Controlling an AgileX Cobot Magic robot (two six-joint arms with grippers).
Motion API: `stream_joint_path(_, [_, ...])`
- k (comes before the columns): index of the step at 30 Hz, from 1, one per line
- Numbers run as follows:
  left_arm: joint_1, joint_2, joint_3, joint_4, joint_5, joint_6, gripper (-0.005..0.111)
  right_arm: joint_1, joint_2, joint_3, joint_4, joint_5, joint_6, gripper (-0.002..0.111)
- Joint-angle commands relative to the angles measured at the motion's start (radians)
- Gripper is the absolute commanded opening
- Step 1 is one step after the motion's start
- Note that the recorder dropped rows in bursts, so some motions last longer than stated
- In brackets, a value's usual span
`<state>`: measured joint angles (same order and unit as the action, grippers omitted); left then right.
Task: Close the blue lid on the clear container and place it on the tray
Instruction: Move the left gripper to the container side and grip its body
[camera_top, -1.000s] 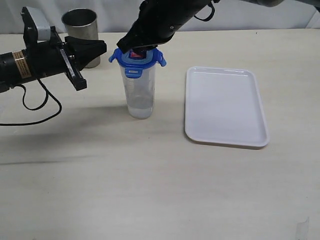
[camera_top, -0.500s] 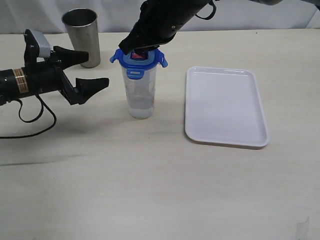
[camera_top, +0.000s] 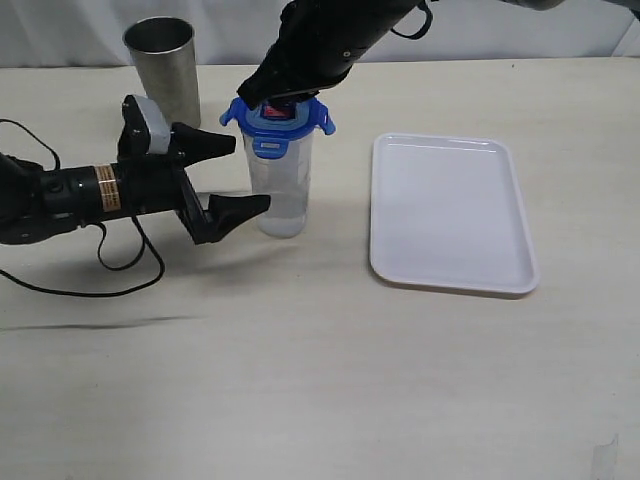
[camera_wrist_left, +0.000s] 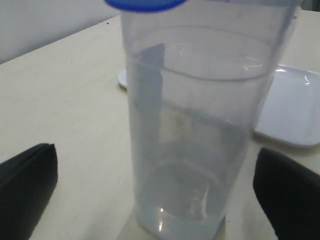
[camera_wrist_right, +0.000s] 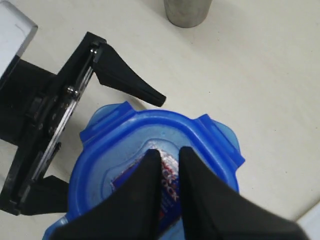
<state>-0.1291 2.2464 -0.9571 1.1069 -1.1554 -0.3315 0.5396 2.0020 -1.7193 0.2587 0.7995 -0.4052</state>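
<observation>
The clear container (camera_top: 280, 190) stands upright on the table (camera_top: 320, 380), left of centre, its long axis vertical. The blue lid (camera_top: 277, 118) sits on its rim. The lid's side flaps splay outward, so it looks seated but probably not latched.

The right gripper (camera_wrist_right: 170, 151) comes down from the far side onto the lid. Its 2 fingers (camera_wrist_right: 150, 170) are nearly together, with only a thin slit between them. Their tips rest on the red-and-white label and hold nothing, so this looks like pressing rather than gripping.

The left gripper (camera_top: 250, 172) lies level with the table and points right at the container's body. It is spread fully wide and empty. One jaw is on the far side and the other on the near side. The container stands straight ahead in that gap, with the jaw tips just reaching its left wall. The left wrist view shows clear space on both sides.

A short push further right should therefore bracket the body across its narrow width. For that job the left arm is the nearer one.

The tray (camera_top: 450, 215) lies just right of the container. A metal cup (camera_top: 163, 70) stands far left, apart from all this.
</observation>
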Motion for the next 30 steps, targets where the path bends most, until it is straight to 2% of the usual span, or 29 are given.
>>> stream_joint_path(1, [-0.048, -0.001, -0.013, -0.026, 0.002, 0.015, 0.1, -0.003, 0.03, 0.022, -0.043, 0.107, -0.001, 0.014])
stream_joint_path(6, [-0.114, -0.001, -0.014, -0.068, 0.015, 0.083, 0.1, -0.003, 0.03, 0.022, -0.043, 0.107, 0.001, 0.014])
stream_joint_path(9, [-0.14, 0.012, -0.018, -0.162, 0.019, 0.116, 0.1, -0.003, 0.03, 0.022, -0.041, 0.107, 0.001, 0.014])
stream_joint_path(14, [-0.172, 0.074, -0.08, -0.152, 0.018, 0.116, 0.1, -0.002, 0.03, 0.022, -0.036, 0.107, 0.001, 0.014])
stream_joint_path(20, [-0.174, 0.088, -0.094, -0.161, 0.005, 0.118, 0.1, -0.002, 0.03, 0.022, -0.035, 0.111, 0.008, 0.014])
stream_joint_path(24, [-0.174, 0.088, -0.094, -0.163, -0.066, 0.118, 0.1, -0.002, 0.03, 0.022, -0.035, 0.111, 0.01, 0.014])
stream_joint_path(30, [-0.174, 0.088, -0.094, -0.176, -0.066, 0.125, 0.1, -0.002, 0.03, 0.022, -0.035, 0.121, 0.024, 0.014])
